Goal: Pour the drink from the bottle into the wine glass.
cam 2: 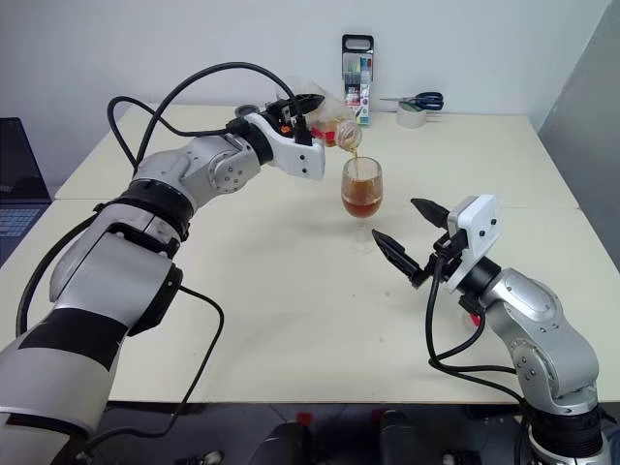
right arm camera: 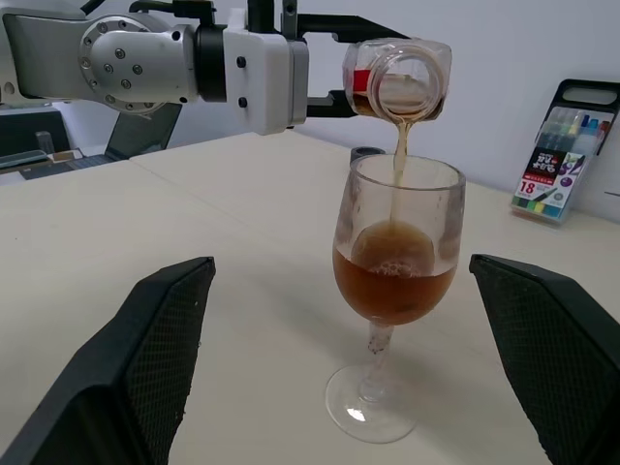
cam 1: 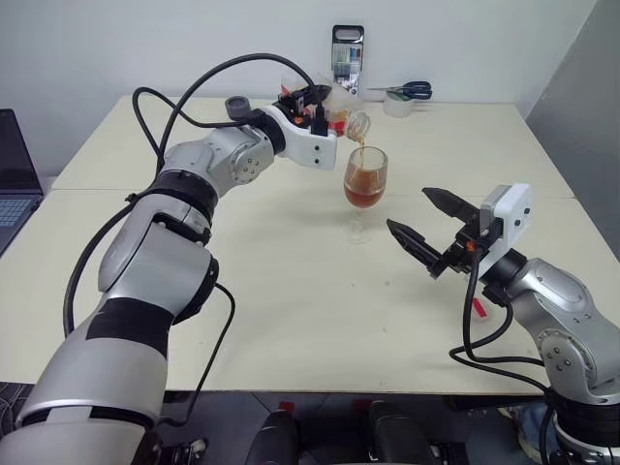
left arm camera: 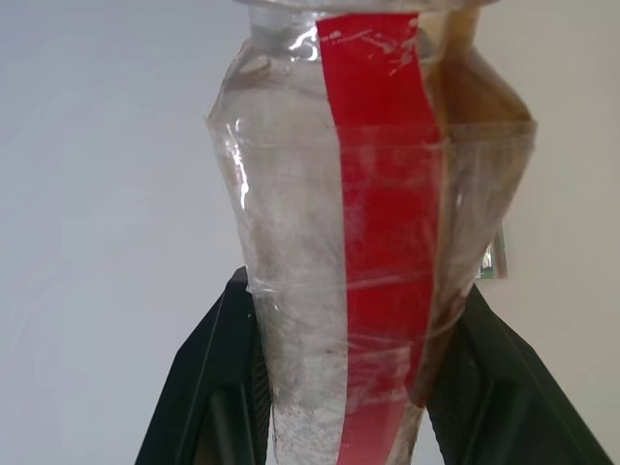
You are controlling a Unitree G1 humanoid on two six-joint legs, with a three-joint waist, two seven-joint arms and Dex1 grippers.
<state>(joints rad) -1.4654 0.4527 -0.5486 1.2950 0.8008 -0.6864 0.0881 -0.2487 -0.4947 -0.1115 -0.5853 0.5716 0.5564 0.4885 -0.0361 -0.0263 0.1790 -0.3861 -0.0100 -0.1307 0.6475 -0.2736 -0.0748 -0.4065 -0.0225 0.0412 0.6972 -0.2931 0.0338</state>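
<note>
My left gripper [cam 1: 325, 107] is shut on the bottle [right arm camera: 402, 82], a clear one with a red label stripe [left arm camera: 378, 194], and holds it tipped with its open mouth over the wine glass [cam 1: 365, 179]. A thin amber stream of the drink [right arm camera: 399, 155] falls from the mouth into the bowl. The glass stands upright on the table, and the drink [right arm camera: 392, 286] fills roughly the lower half of the bowl. My right gripper [cam 1: 409, 208] is open, low over the table just right of the glass and apart from it.
A marker pack [cam 1: 347, 58] stands at the table's far edge, with scissors [cam 1: 412, 89] and a tape roll [cam 1: 397, 105] to its right. A laptop [cam 1: 15, 184] sits at the far left. A small dark round thing [cam 1: 237, 102] lies behind my left arm.
</note>
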